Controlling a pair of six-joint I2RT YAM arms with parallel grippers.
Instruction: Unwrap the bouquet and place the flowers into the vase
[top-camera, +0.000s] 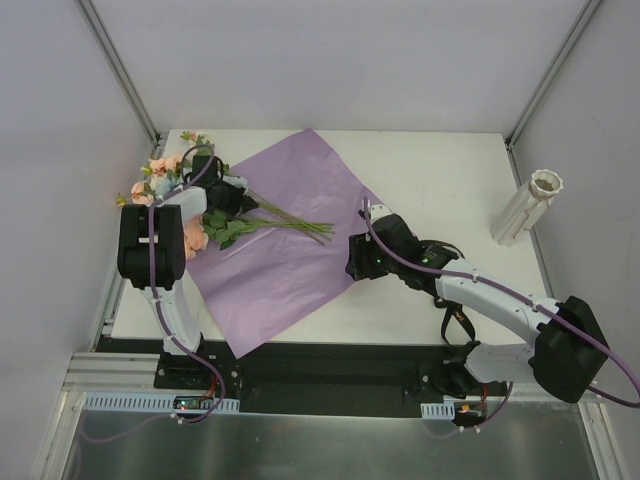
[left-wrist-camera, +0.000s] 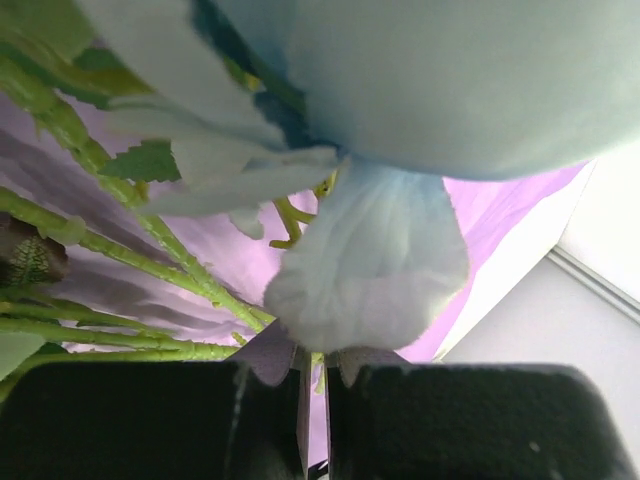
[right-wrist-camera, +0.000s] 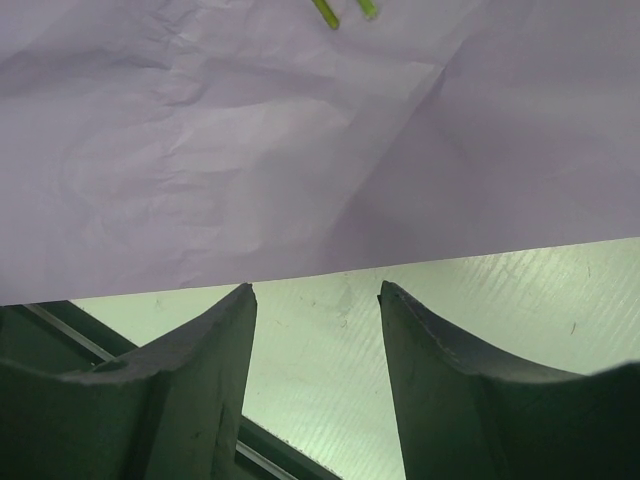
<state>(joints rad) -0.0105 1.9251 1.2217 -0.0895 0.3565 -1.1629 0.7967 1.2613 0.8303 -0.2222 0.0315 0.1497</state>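
Observation:
The bouquet is unwrapped: the purple paper (top-camera: 290, 270) lies spread flat, and the flowers (top-camera: 175, 175) rest on its left part with their green stems (top-camera: 295, 225) pointing right. My left gripper (top-camera: 228, 192) sits on the bunch just below the blooms. In the left wrist view the left gripper (left-wrist-camera: 315, 365) is shut, a thin green stem pinched between its tips, and a pale blue bloom (left-wrist-camera: 370, 260) sits right in front. My right gripper (top-camera: 358, 258) is open at the paper's right edge; it (right-wrist-camera: 315, 290) holds nothing. The cream ribbed vase (top-camera: 527, 207) stands at the far right.
The white table (right-wrist-camera: 480, 300) shows under the right fingers beside the paper's edge (right-wrist-camera: 250, 130). Two cut stem ends (right-wrist-camera: 325, 12) poke in at the top of that view. A black strap (top-camera: 450, 322) lies under the right arm near the front edge. White walls enclose the table.

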